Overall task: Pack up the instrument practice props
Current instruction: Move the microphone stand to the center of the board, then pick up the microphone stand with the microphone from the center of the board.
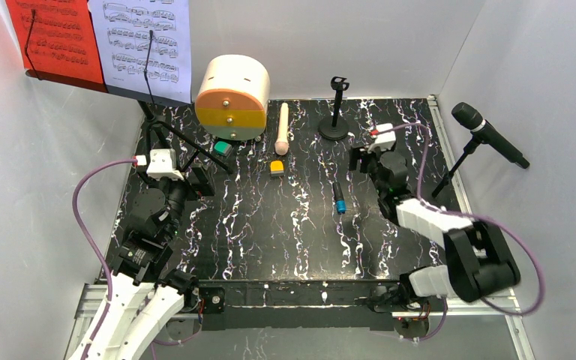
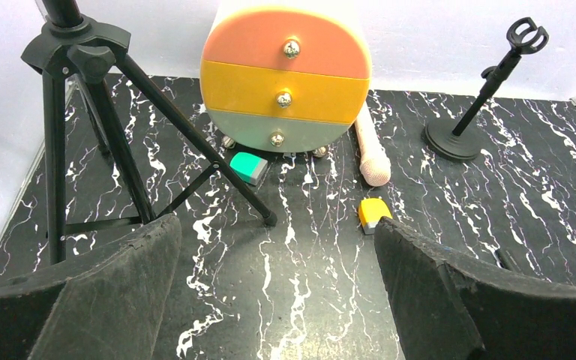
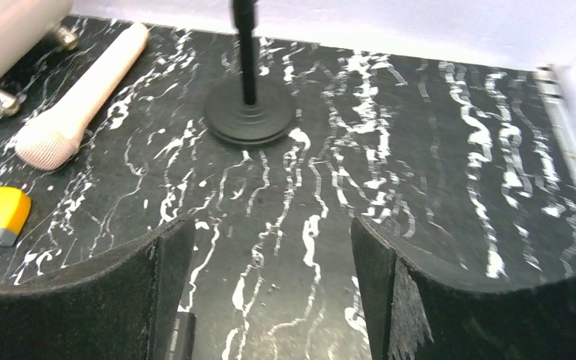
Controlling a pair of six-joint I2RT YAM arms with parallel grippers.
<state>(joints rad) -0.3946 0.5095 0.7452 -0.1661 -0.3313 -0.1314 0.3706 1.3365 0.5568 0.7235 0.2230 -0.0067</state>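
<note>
Red page: far left, propped on the music rack; printed staves, wording too small to read.
White page: just right of the red one on the same rack; black staves, no word legible.
Tripod legs: spread on the desk, back-left corner.
Left claw: jaws wide apart, nothing between them; hovers near the tripod legs, facing the drawer box.
Drawer box: cream, rounded; orange, yellow and grey-green fronts, a metal knob on each.
Green block: on the desk just in front of the box.
Yellow block: on the desk, near the cream microphone's head.
Cream microphone: lying flat beside the box's right side.
Mic holder: upright, round base on the desk.
Black-and-blue piece: small, mid-desk; possibly a plug, view too poor to say.
Right claw: jaws apart, gripping nothing; well above the desk, near the holder's base.
Black microphone: far right, tilted in a second holder by the desk's right edge.
</note>
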